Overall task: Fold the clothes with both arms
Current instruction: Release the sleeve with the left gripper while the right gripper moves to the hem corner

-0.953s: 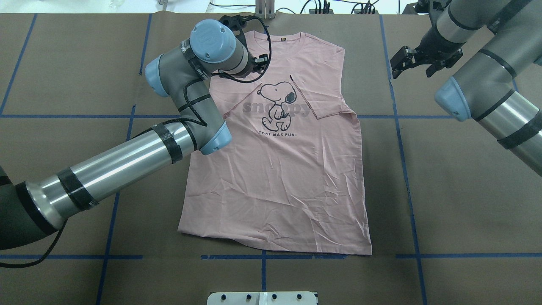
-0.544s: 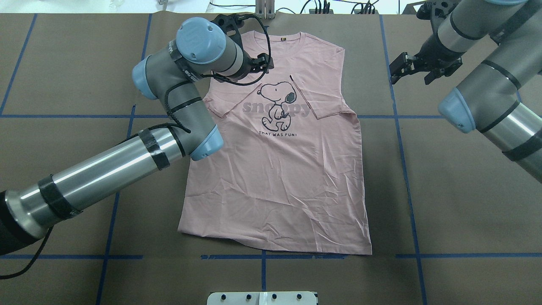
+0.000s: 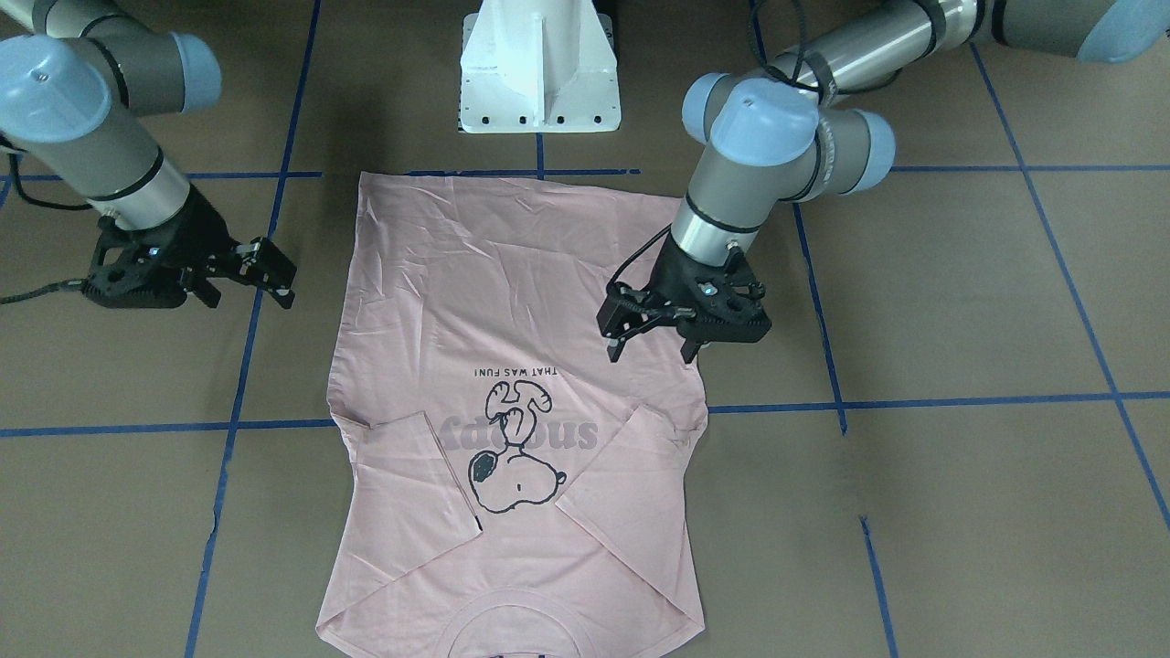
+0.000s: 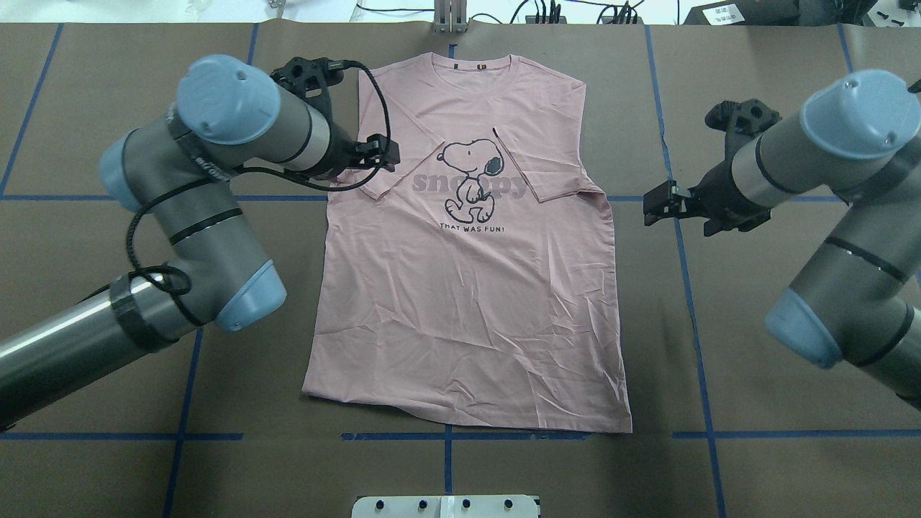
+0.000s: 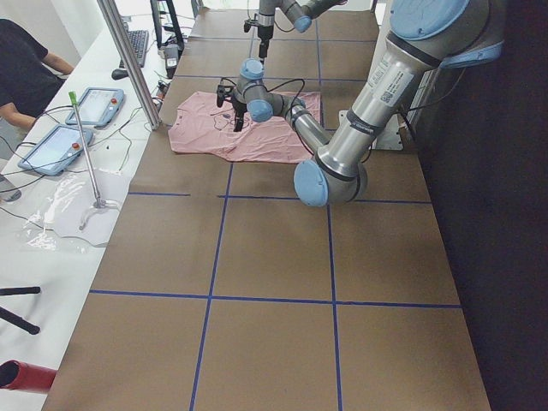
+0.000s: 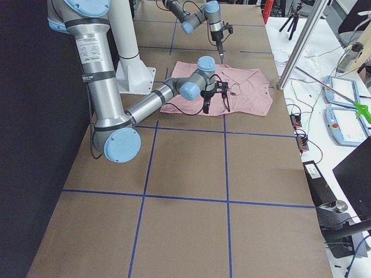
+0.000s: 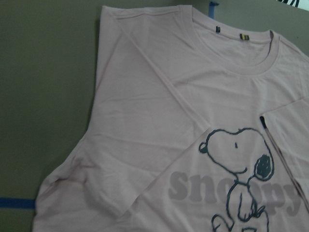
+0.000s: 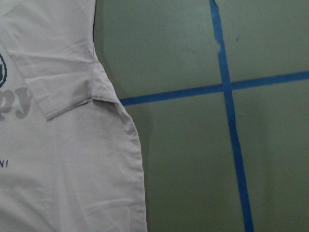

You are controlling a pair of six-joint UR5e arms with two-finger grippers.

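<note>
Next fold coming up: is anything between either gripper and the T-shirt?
Nothing visible. The open left gripper is over the T-shirt's side edge. Between the open right gripper and the other edge lie only brown table cover and a blue tape line.

The left gripper (image 4: 378,155) pulled back from over the far left shoulder of the T-shirt (image 4: 468,302), moving left and nearer, to the folded left sleeve's edge. The right gripper (image 4: 676,214) came nearer from the far right corner, to just beside the T-shirt's right edge.
</note>
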